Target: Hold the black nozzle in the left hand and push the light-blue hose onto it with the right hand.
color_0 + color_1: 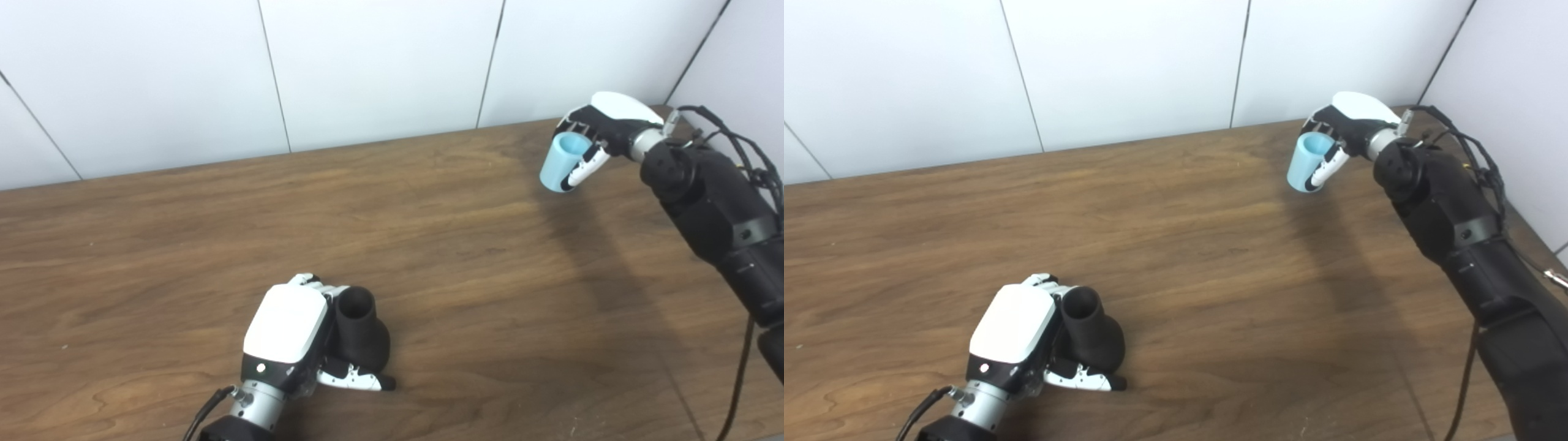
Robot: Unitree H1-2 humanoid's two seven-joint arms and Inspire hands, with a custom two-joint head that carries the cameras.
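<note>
Table [392,202]: brown wood grain, running up to a white panelled wall [367,67] at the far edge and a second white wall at the right.

Left hand [288,331]: low at the near edge of the table, arm entering from the bottom left; white back plate uppermost; fingers wrapped round the black nozzle [361,334]; thumb lying along the tabletop beneath the nozzle's wider base; hand closed on the nozzle.

Black nozzle: matte, dark, narrower at the top and flaring to a broader base; tilted slightly, open mouth facing up and away from the robot; held against the right side of the left hand's palm; base at or just above the table surface, contact not clear from either view.

Right hand [597,131]: raised above the far right corner of the table, close to the walls; black forearm reaching in from the right side, cables trailing beside it; fingers curled over the top of the light-blue hose [560,162] with the thumb along its front; hand closing on the hose.

Light-blue hose: short, pale blue tube piece; standing on the table; below and to the left of the right hand's palm.

Nozzle and hose: well apart, at opposite corners of the worked area; not joined.
</note>
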